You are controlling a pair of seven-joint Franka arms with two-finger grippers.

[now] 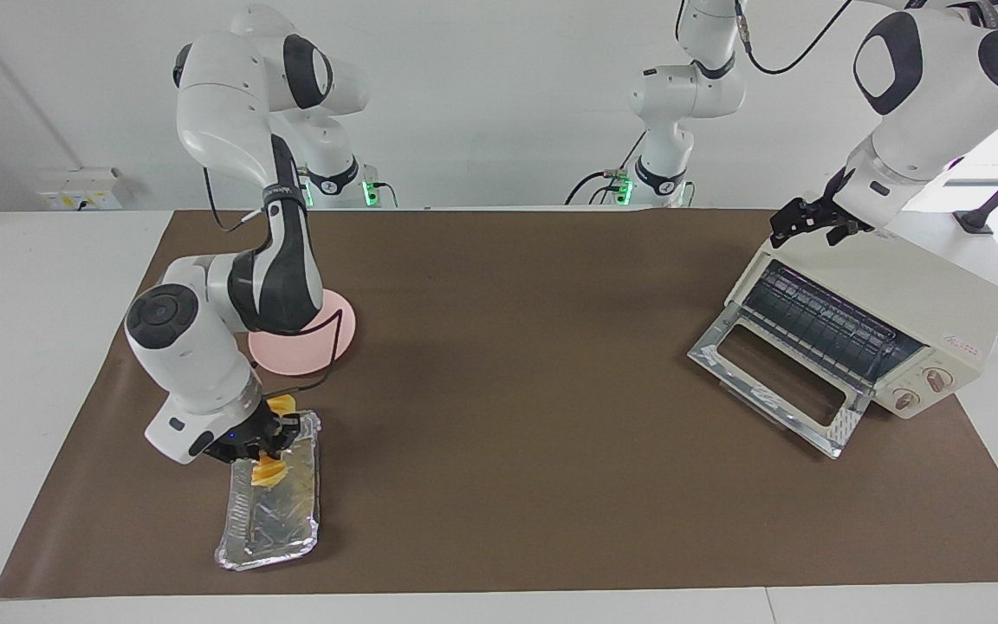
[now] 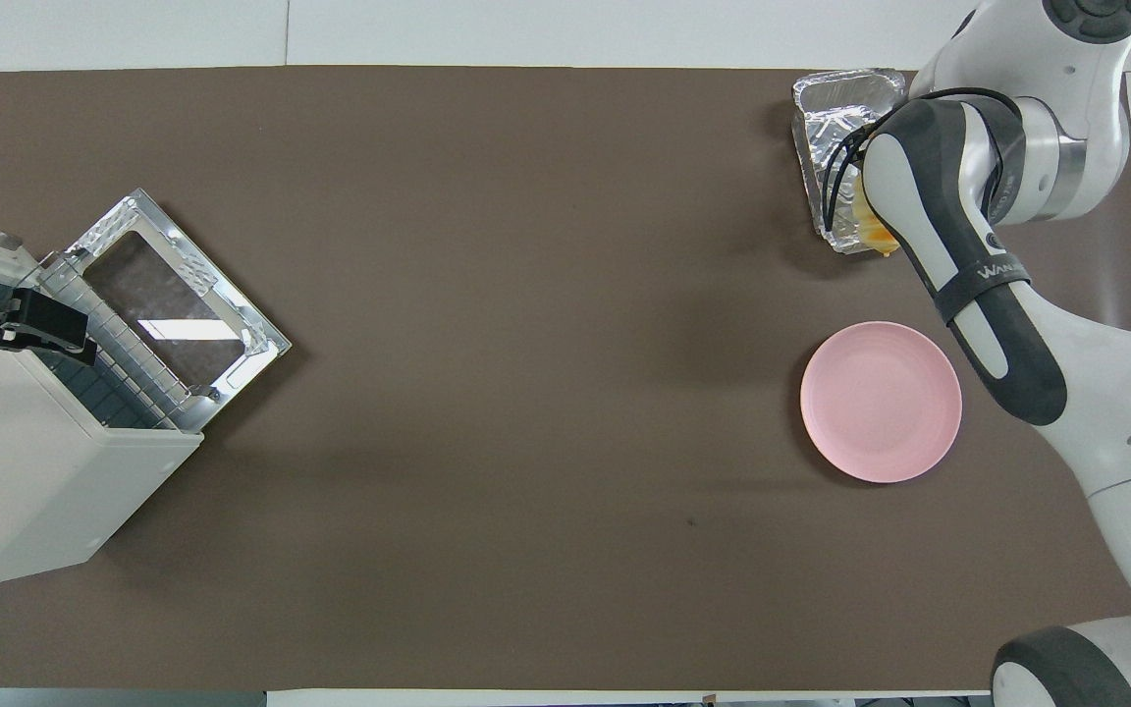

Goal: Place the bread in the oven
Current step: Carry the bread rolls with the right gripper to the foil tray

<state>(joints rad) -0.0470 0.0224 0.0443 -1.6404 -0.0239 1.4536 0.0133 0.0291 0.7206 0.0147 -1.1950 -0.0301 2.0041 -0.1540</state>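
Observation:
The bread [image 1: 271, 471], a yellow-orange ridged loaf, hangs low over the crinkled foil tray [image 1: 272, 524], at the tray's end nearer to the robots. My right gripper [image 1: 267, 449] is shut on it. From overhead the right arm hides most of the loaf, and only an orange edge of the bread [image 2: 873, 234] shows beside the foil tray [image 2: 829, 110]. The cream-white oven [image 1: 941, 299] stands at the left arm's end of the table with its glass door [image 1: 772, 388] dropped open and the wire rack showing. My left gripper [image 1: 800, 224] waits open over the oven's top edge.
A round pink plate [image 1: 339, 336] lies bare on the brown mat, nearer to the robots than the foil tray. In the overhead view the oven [image 2: 30, 481] and its open door [image 2: 173, 316] take up the corner at the left arm's end.

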